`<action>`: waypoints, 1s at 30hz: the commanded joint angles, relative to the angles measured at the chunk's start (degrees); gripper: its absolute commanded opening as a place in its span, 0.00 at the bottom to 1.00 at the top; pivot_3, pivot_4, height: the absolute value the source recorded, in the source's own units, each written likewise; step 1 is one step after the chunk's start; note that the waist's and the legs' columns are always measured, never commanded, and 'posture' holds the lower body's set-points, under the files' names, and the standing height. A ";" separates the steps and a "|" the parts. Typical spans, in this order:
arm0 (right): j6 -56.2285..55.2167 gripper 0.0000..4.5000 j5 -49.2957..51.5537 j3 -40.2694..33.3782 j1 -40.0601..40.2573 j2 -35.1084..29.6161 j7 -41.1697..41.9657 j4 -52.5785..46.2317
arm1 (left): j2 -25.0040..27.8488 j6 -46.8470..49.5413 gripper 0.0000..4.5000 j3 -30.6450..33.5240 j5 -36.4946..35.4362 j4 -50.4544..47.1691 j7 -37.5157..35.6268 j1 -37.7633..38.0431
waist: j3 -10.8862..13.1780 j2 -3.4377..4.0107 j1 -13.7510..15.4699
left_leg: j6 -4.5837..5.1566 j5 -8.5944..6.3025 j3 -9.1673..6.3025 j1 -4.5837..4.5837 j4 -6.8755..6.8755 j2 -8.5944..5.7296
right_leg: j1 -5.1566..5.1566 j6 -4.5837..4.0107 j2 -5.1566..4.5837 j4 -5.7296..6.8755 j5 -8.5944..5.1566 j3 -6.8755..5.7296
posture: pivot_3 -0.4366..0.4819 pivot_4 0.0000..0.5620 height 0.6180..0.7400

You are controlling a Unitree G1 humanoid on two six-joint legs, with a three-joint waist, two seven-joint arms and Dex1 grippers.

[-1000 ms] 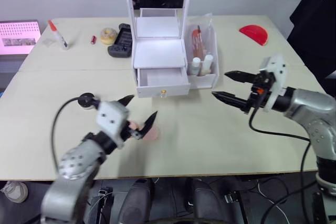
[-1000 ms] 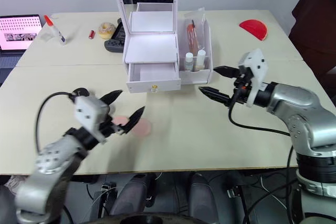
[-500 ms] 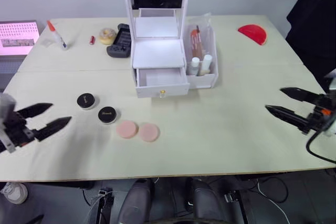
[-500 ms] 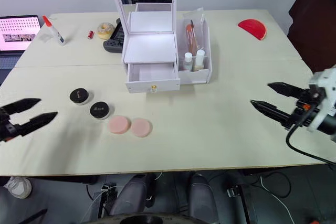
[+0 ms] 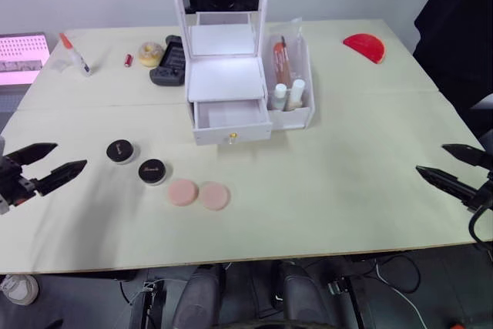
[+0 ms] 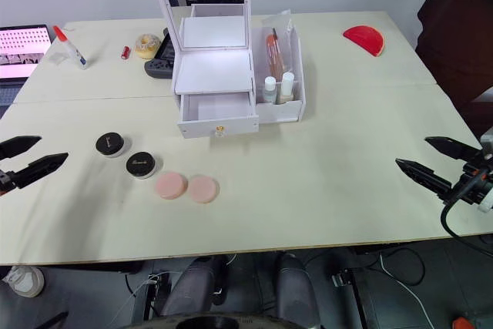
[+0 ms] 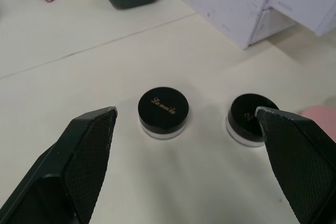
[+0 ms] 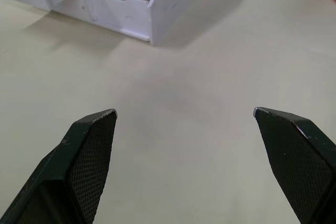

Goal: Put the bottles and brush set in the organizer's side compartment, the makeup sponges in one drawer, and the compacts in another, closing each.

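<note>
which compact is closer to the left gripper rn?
The outer compact, the one farther from the makeup sponges. It lies nearest the left gripper; the other compact sits beside the sponges, farther from it.

Glue bottle [image 5: 74, 52], donut [image 5: 150, 54], black controller [image 5: 167, 62], red dish [image 5: 363, 46].

Both eye views look forward and down from head height over the whole desk [image 5: 347, 190], sharing the organizer [image 5: 231, 90]. The left wrist view sits low and close, facing the compacts [image 7: 163, 111]. The right wrist view faces what seems the side compartment [image 8: 157, 3], from farther off.
</note>
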 commanded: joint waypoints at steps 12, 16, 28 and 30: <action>0.68 1.00 1.05 1.01 -2.56 -0.51 -2.28 -2.33 | 1.67 -0.83 0.99 -4.82 0.78 -2.67 1.58 -3.57 | 0.00 0.00 0.23 | -0.02 -0.01 0.03 0.02 0.02 0.01 | 0.01 0.00 0.00 0.00 0.00 0.00 | 0.48 0.27 0.97; 2.72 1.00 3.08 3.51 -5.73 -0.97 -3.55 -5.43 | 1.13 0.17 0.99 -11.14 -0.67 -6.86 0.72 -7.07 | 0.00 0.00 0.18 | -0.01 -0.01 0.06 0.02 0.01 0.02 | 0.02 -0.01 0.00 0.00 0.00 0.00 | 0.48 0.27 0.97; 12.86 1.00 9.87 25.29 -27.08 -2.55 -8.38 -17.63 | -4.53 -2.48 0.99 -36.66 1.06 -16.56 -5.29 -14.39 | 0.01 -0.02 0.15 | 0.02 0.00 0.08 0.06 0.10 0.02 | 0.05 -0.33 0.22 0.04 0.21 0.03 | 0.48 0.27 0.97; 13.79 1.00 10.24 28.81 -30.64 -1.79 -8.80 -18.40 | -5.46 -5.48 0.99 -41.28 4.42 -13.57 -7.27 -17.42 | 0.01 -0.01 0.30 | 0.02 0.00 0.06 0.06 0.09 0.01 | 0.05 -0.37 0.25 0.04 0.23 0.02 | 0.48 0.27 0.97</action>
